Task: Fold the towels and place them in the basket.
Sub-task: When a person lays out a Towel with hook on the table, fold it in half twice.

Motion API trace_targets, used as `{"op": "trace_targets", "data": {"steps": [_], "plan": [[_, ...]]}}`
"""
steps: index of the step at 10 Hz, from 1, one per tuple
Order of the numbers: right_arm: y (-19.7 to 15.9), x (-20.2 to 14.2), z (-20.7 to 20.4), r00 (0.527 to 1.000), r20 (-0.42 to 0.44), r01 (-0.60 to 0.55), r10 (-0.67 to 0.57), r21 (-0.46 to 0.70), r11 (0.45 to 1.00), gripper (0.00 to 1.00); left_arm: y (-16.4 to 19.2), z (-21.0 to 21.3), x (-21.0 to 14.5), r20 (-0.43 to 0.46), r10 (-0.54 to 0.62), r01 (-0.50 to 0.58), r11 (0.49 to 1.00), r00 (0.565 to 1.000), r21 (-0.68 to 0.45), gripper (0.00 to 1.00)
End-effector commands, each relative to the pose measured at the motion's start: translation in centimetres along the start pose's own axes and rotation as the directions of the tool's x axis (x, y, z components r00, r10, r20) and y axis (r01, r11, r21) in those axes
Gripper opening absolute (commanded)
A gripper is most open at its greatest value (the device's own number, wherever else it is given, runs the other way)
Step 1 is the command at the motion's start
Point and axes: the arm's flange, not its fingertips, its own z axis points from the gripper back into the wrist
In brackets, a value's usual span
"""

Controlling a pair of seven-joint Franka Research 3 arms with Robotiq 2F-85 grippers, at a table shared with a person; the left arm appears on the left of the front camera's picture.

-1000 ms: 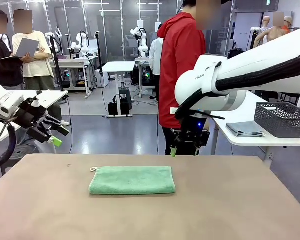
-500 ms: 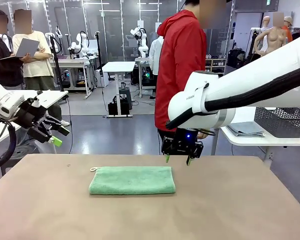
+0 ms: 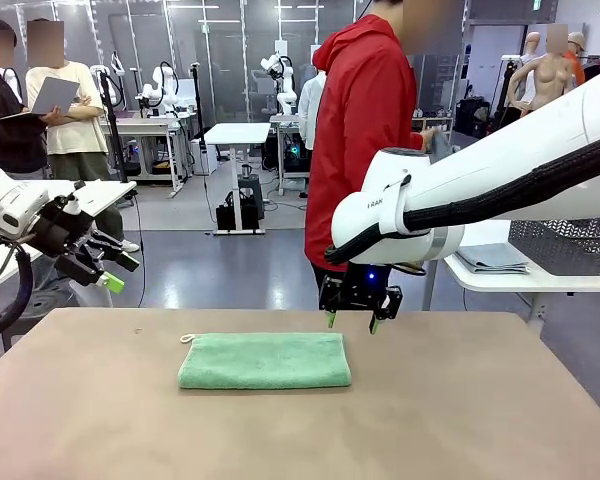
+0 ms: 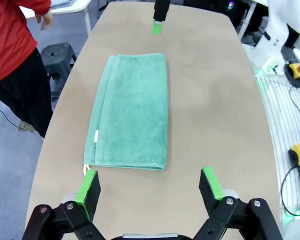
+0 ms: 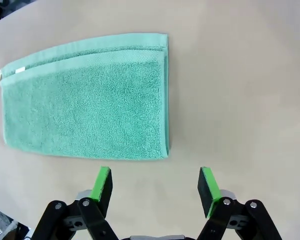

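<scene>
The right hand (image 3: 352, 322) is held spread and empty, hovering over the surface (image 3: 460, 420) near the 4 o'clock corner of the mint towel (image 3: 265, 360). That towel lies flat at the middle of the surface, folded once lengthwise, its cord loop (image 3: 187, 338) at the 10 o'clock corner. The left hand (image 3: 120, 272), also spread and empty, is held high over the surface's end at 9 o'clock. For the next fold, the short end at 3 o'clock would best be pinched through both layers (a single layer would let the fold slide open) and carried level toward 9 o'clock, edges matched before release. The basket (image 3: 565, 238) stands on a second surface (image 3: 500, 282) at 3 o'clock, well apart, a pale towel (image 3: 492, 260) lying folded just beside it.
</scene>
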Motion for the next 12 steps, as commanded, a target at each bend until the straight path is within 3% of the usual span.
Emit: {"op": "trace_targets", "data": {"steps": [1,4,12], "plan": [[0.0,0.0,-0.2,1.0,-0.002,0.0,0.0,0.0,1.0,0.87,0.0,0.0,0.1,-0.004,-0.003,0.003,1.0,1.0,-0.002,1.0],[1.3,-1.1,-3.8,0.996,0.084,0.001,-0.002,0.004,1.0,0.87,0.0,0.0,0.1,-0.004,-0.003,0.003,1.0,1.0,-0.002,1.0],[1.6,0.0,-9.5,0.992,0.123,-0.005,0.01,-0.042,0.999,0.87,0.0,0.0,0.1,-0.004,-0.003,0.003,1.0,1.0,-0.002,1.0]]}}
